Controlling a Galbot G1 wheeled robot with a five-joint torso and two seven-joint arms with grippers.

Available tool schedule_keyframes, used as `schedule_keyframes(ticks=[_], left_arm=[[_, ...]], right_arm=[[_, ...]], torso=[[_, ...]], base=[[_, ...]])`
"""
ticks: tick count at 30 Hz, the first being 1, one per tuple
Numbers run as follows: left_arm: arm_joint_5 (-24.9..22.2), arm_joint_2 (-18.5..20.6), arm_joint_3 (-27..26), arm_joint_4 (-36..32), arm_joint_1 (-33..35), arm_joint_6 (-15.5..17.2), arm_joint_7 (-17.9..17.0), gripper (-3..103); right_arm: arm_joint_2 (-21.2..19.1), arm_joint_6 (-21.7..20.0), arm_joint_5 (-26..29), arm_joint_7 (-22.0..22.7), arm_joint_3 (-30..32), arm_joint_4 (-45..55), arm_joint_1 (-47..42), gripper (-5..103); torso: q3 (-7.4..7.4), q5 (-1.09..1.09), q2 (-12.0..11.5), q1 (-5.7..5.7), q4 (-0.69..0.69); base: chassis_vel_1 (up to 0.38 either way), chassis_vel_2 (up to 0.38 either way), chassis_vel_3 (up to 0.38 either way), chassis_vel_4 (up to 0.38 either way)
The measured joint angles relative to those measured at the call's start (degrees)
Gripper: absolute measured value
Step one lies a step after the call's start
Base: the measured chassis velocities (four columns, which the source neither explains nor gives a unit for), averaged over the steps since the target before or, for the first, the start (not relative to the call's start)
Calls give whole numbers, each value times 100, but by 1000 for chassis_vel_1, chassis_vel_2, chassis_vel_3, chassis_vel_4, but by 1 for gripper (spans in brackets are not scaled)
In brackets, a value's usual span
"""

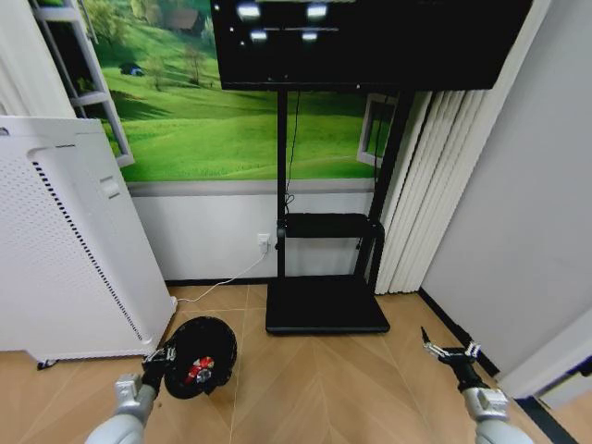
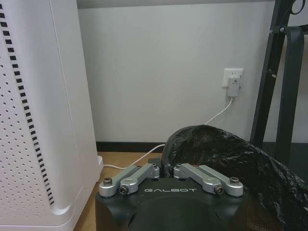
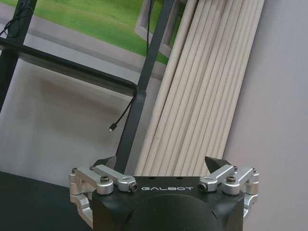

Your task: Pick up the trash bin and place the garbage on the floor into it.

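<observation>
Our left gripper (image 1: 159,357) is pinched on the rim of the bin (image 1: 202,356), its fingers drawn together on the near left edge where the black liner folds over. In the left wrist view the two silver fingers (image 2: 139,173) meet at the crumpled liner (image 2: 226,154), which bulges up just past them. From the head view we look straight down into the bin: it sits low at our left, over the wooden floor (image 1: 324,388), beside the base of the white appliance (image 1: 65,259). We cannot tell whether it rests on the floor or is held just off it. Inside it lie garbage pieces, a red piece (image 1: 197,373) with white on it among them; we cannot make out each piece apart.

Our right gripper (image 1: 450,351) hangs free at our right, well apart from the bin, with its fingers spread and nothing between them. In the right wrist view the two dark fingertips (image 3: 214,163) stand wide apart in front of the pale vertical blinds (image 3: 202,96) and a grey wall (image 3: 279,96).

Ahead of us a black stand (image 1: 324,305) rests its flat base on the floor against the back wall, carrying a dark screen (image 1: 370,42) above. A white cable (image 1: 222,277) runs from a wall socket (image 2: 233,78) down across the floor toward the appliance. Behind the stand, a green meadow mural (image 1: 213,111) covers the wall.
</observation>
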Motion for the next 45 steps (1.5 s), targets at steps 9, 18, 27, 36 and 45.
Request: schedule_keyframes(ticks=[9,18,27,36,45], left_arm=[[38,-67,33,5,-2,0,11,7],[107,-150,32,9,57,7,15,7],[163,-220,30,-1,105,7,23,7],[217,-274,38,-14,161,4,72,7],[274,-326,36,-25,200,-11,69,7]], right_arm=[[101,169,-47,-183,1,-158,-50,100],[134,531,60,-617,9,-576,-67,100],[288,747,76,-983,211,-675,-350,100],[472,934,79,-1173,327,-711,-541,100],[642,899,-157,-1032,432,-532,-689,100]], torso=[[0,2,-1,0,-1],[0,-1,-1,1,0],[0,1,-1,1,2],[1,0,-1,2,-2],[0,1,-1,1,-2]], base=[[50,52,-49,-64],[197,186,-190,-183],[183,133,-155,-121],[21,-85,-14,97],[197,-183,-202,178]])
